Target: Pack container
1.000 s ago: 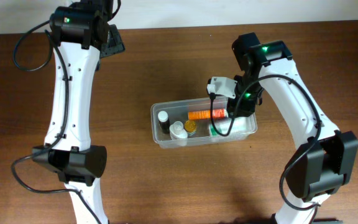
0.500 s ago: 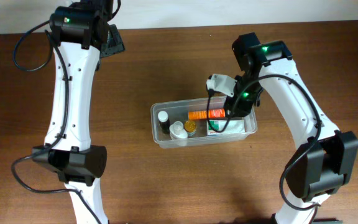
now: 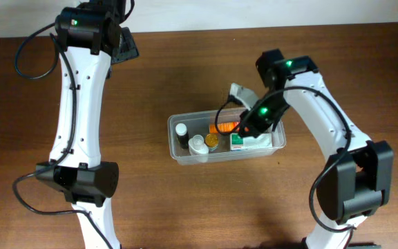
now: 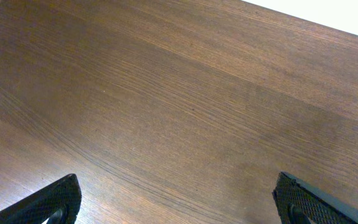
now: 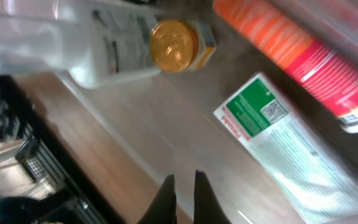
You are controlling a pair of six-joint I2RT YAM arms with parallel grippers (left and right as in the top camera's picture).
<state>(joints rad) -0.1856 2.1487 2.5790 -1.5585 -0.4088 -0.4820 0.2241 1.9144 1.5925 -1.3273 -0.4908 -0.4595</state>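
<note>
Container (image 3: 220,158) sits mid-frame on worktop (image 3: 185,76), same spot as before. R end effector (image 5: 183,182) has swung left & dipped vs 1 s ago. It's now over the centre-right part, covering some of the orange tube (image 5: 297,56); fingers nearly pressed together, empty. Green box (image 3: 238,142) lies just below it. L end effector (image 4: 179,202) is upper left, unmoved, spread wide.
</note>
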